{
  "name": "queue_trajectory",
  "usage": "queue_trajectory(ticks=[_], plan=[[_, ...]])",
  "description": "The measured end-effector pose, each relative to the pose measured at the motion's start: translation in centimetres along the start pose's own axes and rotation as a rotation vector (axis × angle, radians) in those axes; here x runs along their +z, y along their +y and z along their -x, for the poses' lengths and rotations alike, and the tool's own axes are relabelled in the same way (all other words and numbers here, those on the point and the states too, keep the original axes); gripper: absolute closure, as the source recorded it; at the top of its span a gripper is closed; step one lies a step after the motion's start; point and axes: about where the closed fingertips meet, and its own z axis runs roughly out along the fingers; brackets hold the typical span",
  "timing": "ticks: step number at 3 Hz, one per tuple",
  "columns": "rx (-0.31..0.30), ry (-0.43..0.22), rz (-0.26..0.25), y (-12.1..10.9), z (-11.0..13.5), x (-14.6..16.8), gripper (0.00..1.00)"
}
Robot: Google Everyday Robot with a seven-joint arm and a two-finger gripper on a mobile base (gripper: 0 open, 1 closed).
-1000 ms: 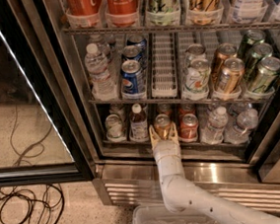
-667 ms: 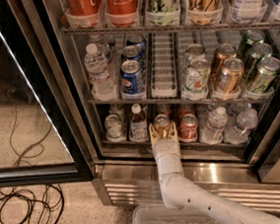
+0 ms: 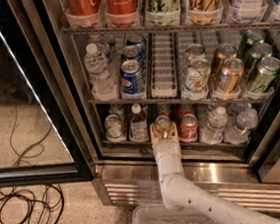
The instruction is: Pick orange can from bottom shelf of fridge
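The orange can (image 3: pixel 163 123), coppery with a silver top, stands at the front of a middle lane on the bottom shelf (image 3: pixel 128 145) of the fridge (image 3: pixel 137 183). My gripper (image 3: pixel 164 133) reaches in from below on its white arm. Its tan fingers (image 3: pixel 154 132) are closing on both sides of the can. The can still rests on the rack. A redder can (image 3: pixel 188 127) stands just right of it, and a small bottle (image 3: pixel 138 123) just left.
The open glass door with its black frame (image 3: pixel 34 94) stands to the left. Water bottles (image 3: pixel 213 124) fill the right lanes. Taller bronze cans (image 3: pixel 228 73) slant on the rack above. Cables (image 3: pixel 25 209) lie on the floor. A white bin (image 3: pixel 160 223) sits below the arm.
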Motion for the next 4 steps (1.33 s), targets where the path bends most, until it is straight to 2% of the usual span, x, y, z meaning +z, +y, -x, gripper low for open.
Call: queue_trajectory(ticks=[1,2,3,4], plan=[[0.0,0.0,0.0,0.0,0.0,0.0,0.92],[0.01,-0.018,0.007,-0.3,1.1,-0.1,1.0],[0.031,-0.048,0.013,-0.9,3.3,-0.2,1.0],[0.063,-0.064,0.059,-0.7,4.3,-1.5,1.0]])
